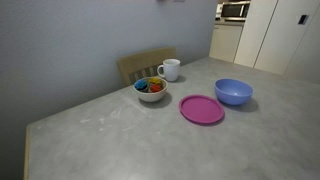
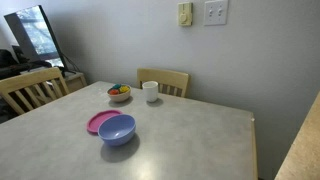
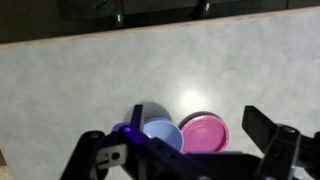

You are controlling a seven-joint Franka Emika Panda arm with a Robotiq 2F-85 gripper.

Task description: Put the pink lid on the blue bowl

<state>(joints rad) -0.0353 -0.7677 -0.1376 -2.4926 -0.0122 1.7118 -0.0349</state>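
The pink lid [image 1: 202,109] lies flat on the grey table, touching or nearly touching the blue bowl [image 1: 233,91], which stands upright and looks empty. Both show in both exterior views, the lid [image 2: 97,123] partly behind the bowl [image 2: 117,129] in the second. In the wrist view the bowl [image 3: 160,135] and the lid [image 3: 205,133] sit side by side far below my gripper [image 3: 190,150]. The gripper's fingers are wide apart and empty. The arm does not show in either exterior view.
A white mug [image 1: 170,69] and a small pale bowl with colourful contents [image 1: 151,89] stand near the table's back edge. Wooden chairs [image 2: 163,80] [image 2: 30,90] stand around the table [image 1: 110,140]. A dark band past the table edge [image 3: 150,30] shows in the wrist view.
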